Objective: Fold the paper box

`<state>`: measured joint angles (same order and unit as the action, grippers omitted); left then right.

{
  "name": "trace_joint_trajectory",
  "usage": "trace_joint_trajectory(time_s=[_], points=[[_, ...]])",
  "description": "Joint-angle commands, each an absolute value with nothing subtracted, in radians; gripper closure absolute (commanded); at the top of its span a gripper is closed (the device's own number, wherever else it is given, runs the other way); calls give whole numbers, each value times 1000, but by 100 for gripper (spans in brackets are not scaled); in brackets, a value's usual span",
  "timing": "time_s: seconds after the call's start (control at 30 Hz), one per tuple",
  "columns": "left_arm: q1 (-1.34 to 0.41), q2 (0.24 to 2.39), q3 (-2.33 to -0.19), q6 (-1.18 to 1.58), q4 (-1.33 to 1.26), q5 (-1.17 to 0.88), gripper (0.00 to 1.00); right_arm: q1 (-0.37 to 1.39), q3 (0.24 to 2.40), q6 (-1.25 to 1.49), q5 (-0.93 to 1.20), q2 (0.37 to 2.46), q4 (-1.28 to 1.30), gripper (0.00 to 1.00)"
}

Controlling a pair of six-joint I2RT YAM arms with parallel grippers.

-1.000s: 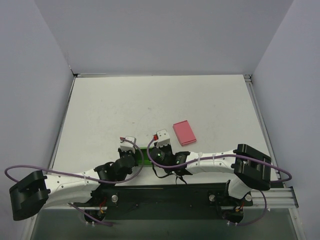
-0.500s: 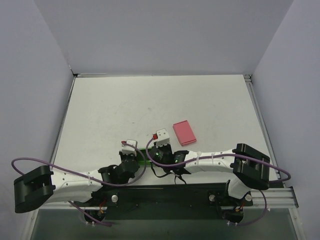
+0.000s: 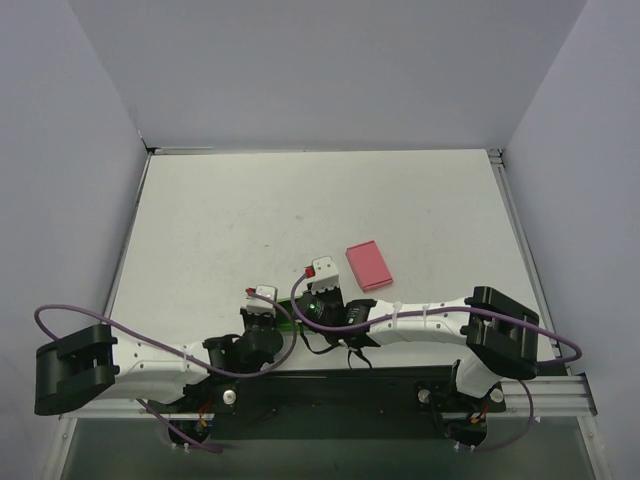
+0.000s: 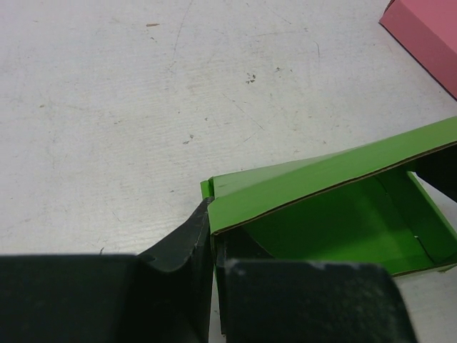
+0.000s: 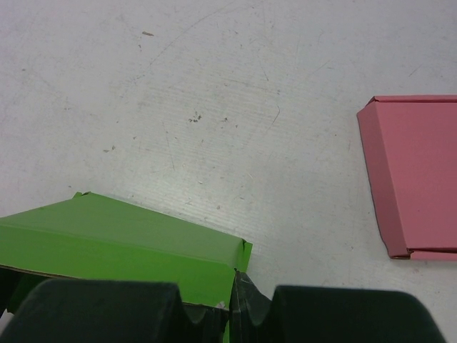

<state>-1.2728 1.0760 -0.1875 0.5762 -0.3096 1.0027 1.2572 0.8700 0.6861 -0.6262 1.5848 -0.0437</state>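
Top external view: shows green box (image 3: 289, 311) only as a thin sliver at 6 o'clock on table (image 3: 300, 210), close to the arms' bases. Places left gripper (image 3: 266, 312) at the sliver's 9 o'clock end and right gripper (image 3: 314, 300) at its 3 o'clock end. Hides both sets of jaws under the wrist housings, so cannot tell the grip from here. Puts pink box (image 3: 368, 265) flat at 1 o'clock from the right gripper, near it but apart.

Left wrist view: looks over left gripper (image 4: 213, 257) at the bottom edge. Shows jaws almost closed, pinching one thin wall of green box (image 4: 321, 179) at its near left corner, one finger (image 4: 178, 243) outside the wall. Reveals the box's open inside, with a long panel tilted over it and running toward 2 o'clock. Catches a corner of pink box (image 4: 428, 36) at 1 o'clock, well apart, with bare scuffed table (image 4: 107, 107) between.

Right wrist view: shows right gripper (image 5: 232, 304) at the bottom edge, jaws nearly shut and clamped on a corner edge of green box (image 5: 121, 236). Shows the slanted green panel spreading toward 9 o'clock. Places pink box (image 5: 421, 171) at 3 o'clock, flat on table (image 5: 214, 86), apart from the green box.
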Motion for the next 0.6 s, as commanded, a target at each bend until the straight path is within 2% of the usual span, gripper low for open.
trace_joint_trajectory(time_s=[0.0, 0.57], points=[[-1319, 1109, -192, 611, -310, 879, 95, 1273, 931, 736, -580, 1568, -121, 100], [-1408, 1295, -258, 634, -307, 989, 95, 1258, 960, 761, -583, 1552, -100, 100]])
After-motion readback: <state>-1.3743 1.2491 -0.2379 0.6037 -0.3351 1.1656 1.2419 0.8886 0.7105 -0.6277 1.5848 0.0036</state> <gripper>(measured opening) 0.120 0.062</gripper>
